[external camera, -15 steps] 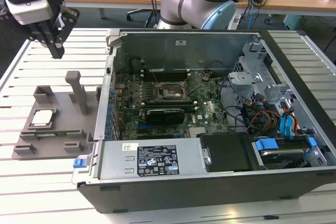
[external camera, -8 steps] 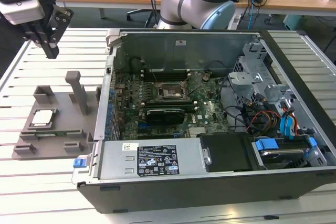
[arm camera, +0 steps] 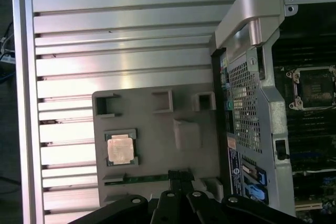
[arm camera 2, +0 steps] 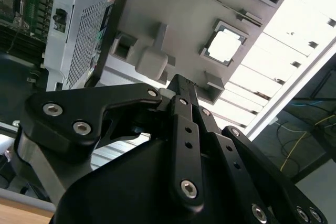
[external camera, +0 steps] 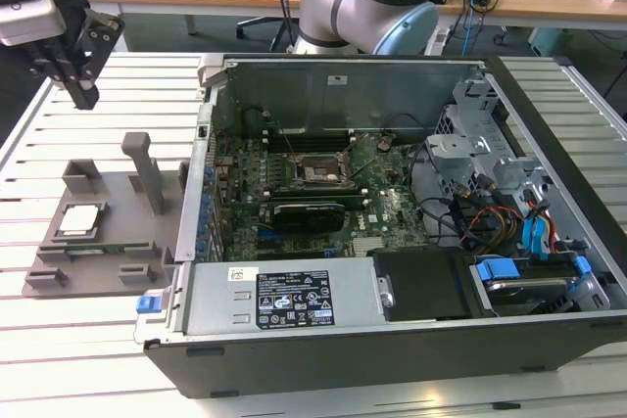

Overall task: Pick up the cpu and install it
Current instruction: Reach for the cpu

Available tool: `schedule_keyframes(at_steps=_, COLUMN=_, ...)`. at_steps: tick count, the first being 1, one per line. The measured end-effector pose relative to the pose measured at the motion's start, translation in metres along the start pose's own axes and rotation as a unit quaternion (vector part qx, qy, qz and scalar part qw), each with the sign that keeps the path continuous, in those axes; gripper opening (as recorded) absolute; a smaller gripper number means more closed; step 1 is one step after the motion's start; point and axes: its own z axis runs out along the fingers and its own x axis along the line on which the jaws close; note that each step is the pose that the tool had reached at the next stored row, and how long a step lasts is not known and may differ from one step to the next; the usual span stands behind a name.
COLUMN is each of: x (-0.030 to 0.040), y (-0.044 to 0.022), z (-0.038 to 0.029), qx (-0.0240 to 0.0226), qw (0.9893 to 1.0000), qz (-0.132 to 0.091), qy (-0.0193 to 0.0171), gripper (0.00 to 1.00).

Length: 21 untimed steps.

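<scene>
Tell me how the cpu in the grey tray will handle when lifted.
The cpu looks flat and metal-topped, so probably stiff and unlikely to roll. It sits recessed in the tray, so may need lifting straight out.

Silvery square cpu lies flat in a grey tray's recess.

The cpu is seated in the tray; the tray is placed on the table, just beside the computer case.
</scene>
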Motion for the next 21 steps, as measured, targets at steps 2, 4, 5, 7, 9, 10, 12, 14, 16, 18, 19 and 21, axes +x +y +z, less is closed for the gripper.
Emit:
schedule_keyframes(at_steps=2, x=0.0034, y=-0.0002, z=-0.0001, qx=0.0000, qw=1.0000, qz=0.000, qy=0.0000, gripper=0.11)
schedule_keyframes(at_steps=4, x=0.0052, y=-0.0004, z=-0.0001, qx=0.0000, qw=1.0000, qz=0.000, qy=0.0000, gripper=0.11)
schedule_keyframes(at_steps=5, x=0.0066, y=-0.0005, z=-0.0001, qx=0.0000, qw=1.0000, qz=0.000, qy=0.0000, gripper=0.11)
schedule_keyframes(at_steps=7, x=0.0083, y=-0.0006, z=-0.0002, qx=0.0000, qw=1.0000, qz=0.000, qy=0.0000, gripper=0.11)
schedule_keyframes(at_steps=9, x=0.0114, y=-0.0008, z=-0.0003, qx=0.0000, qw=1.0000, qz=0.000, qy=0.0000, gripper=0.11)
schedule_keyframes(at_steps=10, x=0.0131, y=-0.0010, z=-0.0003, qx=0.0000, qw=1.0000, qz=0.000, qy=0.0000, gripper=0.11)
schedule_keyframes(at_steps=12, x=0.0157, y=-0.0012, z=-0.0004, qx=0.0000, qw=1.0000, qz=0.000, qy=0.0000, gripper=0.11)
schedule_keyframes(at_steps=14, x=0.0187, y=-0.0014, z=-0.0004, qx=0.0000, qw=1.0000, qz=0.000, qy=0.0000, gripper=0.11)
schedule_keyframes(at_steps=16, x=0.0220, y=-0.0016, z=-0.0005, qx=0.0000, qw=1.0000, qz=0.000, qy=-0.0001, gripper=0.11)
schedule_keyframes(at_steps=18, x=0.0250, y=-0.0018, z=-0.0006, qx=0.0000, qw=1.0000, qz=0.000, qy=0.0000, gripper=0.11)
schedule_keyframes(at_steps=19, x=0.0259, y=-0.0019, z=-0.0007, qx=0.0000, qw=1.0000, qz=0.000, qy=0.0000, gripper=0.11)
schedule_keyframes(at_steps=21, x=0.0288, y=-0.0021, z=-0.0007, qx=0.0000, qw=1.0000, qz=0.000, qy=0.0000, gripper=0.11)
